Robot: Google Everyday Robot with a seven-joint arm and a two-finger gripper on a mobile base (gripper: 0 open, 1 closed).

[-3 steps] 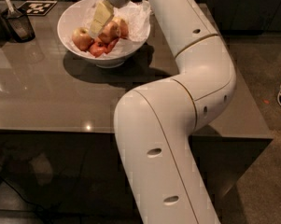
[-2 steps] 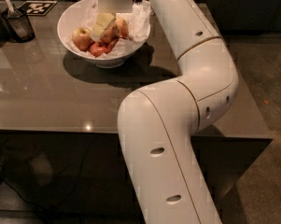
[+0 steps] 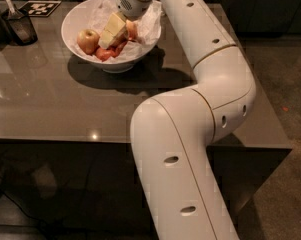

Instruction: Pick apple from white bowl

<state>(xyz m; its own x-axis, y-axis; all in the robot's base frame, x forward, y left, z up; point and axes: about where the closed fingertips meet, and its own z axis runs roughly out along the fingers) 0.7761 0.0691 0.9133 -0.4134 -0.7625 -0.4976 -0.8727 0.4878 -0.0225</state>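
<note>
Pinkish-red with a yellowish sheen, the apple (image 3: pixel 88 40) sits at the left of the pile inside the white bowl (image 3: pixel 112 65), and the gripper (image 3: pixel 108 39) is lowered into the bowl just beside it, over the small dark-red apples (image 3: pixel 105 54); whether the gripper is set wide or narrow cannot be told. The step in hand looks to be the grasp, with the apple not yet lifted. The next move likely calls for centring on the apple, closing without snagging the crinkled plastic lining (image 3: pixel 97 14), then rising clear of the rim
</note>
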